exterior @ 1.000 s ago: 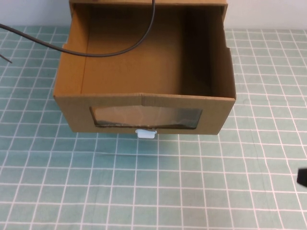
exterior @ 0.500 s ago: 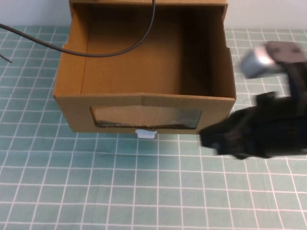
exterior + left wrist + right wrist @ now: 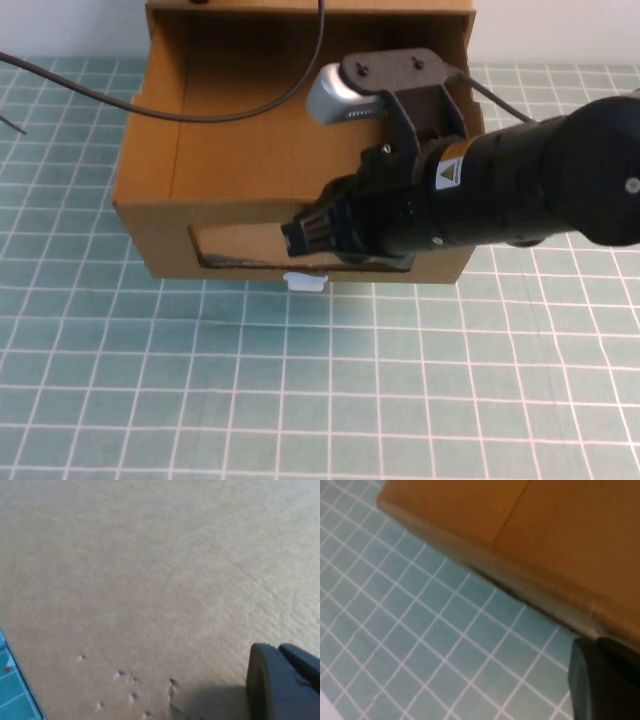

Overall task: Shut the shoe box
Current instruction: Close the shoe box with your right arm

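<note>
The shoe box (image 3: 240,150) is a brown cardboard box with its lid open, with a clear window (image 3: 235,245) in its front and a white pull tab (image 3: 305,281) below it. My right gripper (image 3: 305,238) reaches in from the right and lies over the front wall and the window's right half. The right wrist view shows the box's front edge (image 3: 545,540) close by, with a dark part of the gripper (image 3: 605,680) against it. My left gripper (image 3: 282,685) shows only in the left wrist view, close against bare cardboard (image 3: 150,580).
A green gridded mat (image 3: 300,400) covers the table in front of and beside the box. A black cable (image 3: 250,105) hangs across the open box from the back. The right arm's body (image 3: 540,190) covers the box's right wall.
My right arm has swept in from the right edge and now lies over the box's front wall. The box has not visibly moved.
</note>
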{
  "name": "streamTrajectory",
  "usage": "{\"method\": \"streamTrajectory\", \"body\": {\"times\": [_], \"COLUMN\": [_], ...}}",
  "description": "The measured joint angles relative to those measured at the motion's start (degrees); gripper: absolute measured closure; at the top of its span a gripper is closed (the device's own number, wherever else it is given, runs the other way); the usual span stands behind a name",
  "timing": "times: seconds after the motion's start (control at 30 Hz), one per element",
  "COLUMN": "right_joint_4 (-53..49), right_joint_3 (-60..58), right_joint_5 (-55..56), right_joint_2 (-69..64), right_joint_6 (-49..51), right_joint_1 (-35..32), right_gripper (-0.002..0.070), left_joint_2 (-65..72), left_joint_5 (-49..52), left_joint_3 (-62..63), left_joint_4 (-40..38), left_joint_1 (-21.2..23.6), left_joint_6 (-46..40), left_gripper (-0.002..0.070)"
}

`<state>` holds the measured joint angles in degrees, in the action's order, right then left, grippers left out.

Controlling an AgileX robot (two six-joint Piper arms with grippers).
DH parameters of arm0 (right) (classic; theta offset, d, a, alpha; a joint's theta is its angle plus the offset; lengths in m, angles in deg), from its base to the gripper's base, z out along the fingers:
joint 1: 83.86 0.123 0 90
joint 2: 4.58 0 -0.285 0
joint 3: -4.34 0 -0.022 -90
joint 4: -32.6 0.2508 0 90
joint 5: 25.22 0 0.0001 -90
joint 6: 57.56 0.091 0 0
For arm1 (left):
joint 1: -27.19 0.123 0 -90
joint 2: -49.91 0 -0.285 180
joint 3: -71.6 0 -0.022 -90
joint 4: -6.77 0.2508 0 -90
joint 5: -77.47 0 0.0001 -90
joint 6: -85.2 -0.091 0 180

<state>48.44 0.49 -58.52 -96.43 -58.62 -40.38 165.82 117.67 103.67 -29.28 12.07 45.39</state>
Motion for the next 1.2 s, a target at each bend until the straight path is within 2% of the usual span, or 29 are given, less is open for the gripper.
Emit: {"method": "streamTrajectory", "body": {"times": [0.4,0.9,1.2], "right_joint_4": [0.0,1.07,8.55], "right_joint_3": [4.26,18.22,24.68], "right_joint_5": [2.87,5.18,6.9], "right_joint_2": [-2.95,-14.3,-20.64], "right_joint_6": [-0.08,-2.75,-8.21], "right_joint_1": [-7.03,-10.15,-13.3], "right_gripper": [0.0687,0.0687,0.0687], "left_joint_2": [0.0,0.0,0.0], "left_joint_5": [0.0,-0.16,-0.26], "left_joint_3": [0.0,0.0,0.0], "left_joint_4": [0.0,0.0,0.0], "left_joint_1": [0.0,0.0,0.0], "left_joint_6": [0.0,0.0,0.0], "left_gripper": [0.068,0.068,0.068]}}
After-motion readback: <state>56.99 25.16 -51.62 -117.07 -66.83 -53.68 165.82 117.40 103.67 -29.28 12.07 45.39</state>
